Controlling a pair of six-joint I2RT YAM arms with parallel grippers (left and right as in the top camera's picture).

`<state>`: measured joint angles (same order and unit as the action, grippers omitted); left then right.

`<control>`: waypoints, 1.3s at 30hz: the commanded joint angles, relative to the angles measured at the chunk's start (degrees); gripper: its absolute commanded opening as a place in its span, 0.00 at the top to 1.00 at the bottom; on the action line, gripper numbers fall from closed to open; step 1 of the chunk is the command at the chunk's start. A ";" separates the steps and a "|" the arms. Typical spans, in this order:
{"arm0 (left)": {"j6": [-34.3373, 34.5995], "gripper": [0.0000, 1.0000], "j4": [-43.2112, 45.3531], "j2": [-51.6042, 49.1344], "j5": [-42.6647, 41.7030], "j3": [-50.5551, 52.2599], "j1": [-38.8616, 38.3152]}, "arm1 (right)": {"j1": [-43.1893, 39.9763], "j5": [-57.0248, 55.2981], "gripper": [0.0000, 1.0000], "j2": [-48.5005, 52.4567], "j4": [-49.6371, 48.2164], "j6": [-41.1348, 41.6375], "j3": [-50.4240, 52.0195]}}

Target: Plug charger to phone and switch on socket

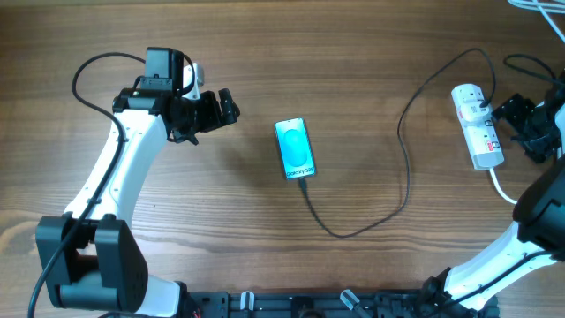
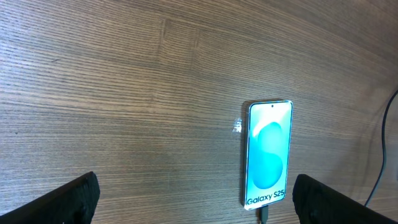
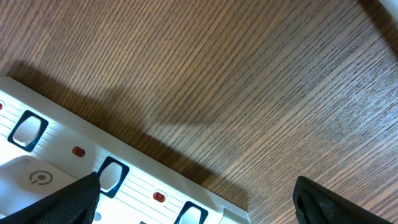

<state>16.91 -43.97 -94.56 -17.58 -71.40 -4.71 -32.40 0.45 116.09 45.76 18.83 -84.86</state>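
I find the phone flat at mid-counter, screen up. The charger appears seated in its near end and loops off to the socket by the right edge. The left pincer hangs wide open and empty, clear of the phone. The right pincer, spread and holding nothing, hovers beside the socket's switches, presumably to press one.

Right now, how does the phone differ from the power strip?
The phone is teal-screened and sits mid-table, alone; the power strip is white, at the right edge beside the right gripper. The phone looks shorter than the strip. Both lie flat, linked by the black cable.
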 commanded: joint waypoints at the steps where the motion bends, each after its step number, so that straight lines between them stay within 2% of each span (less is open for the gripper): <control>1: 0.48 0.00 -0.04 0.48 0.57 0.26 0.33 | 0.17 0.92 0.00 1.44 -0.22 -2.43 0.24; 29: 0.48 0.00 -0.04 0.48 0.57 0.26 0.33 | 0.20 2.64 0.00 3.21 1.44 -3.67 0.24; 39: 0.48 0.00 -0.04 0.48 0.55 0.26 0.33 | 0.20 3.43 0.00 3.21 -1.49 -2.16 0.24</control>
<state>16.91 -43.97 -94.54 -17.58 -71.40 -4.71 -32.45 1.91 118.24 44.73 16.21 -84.86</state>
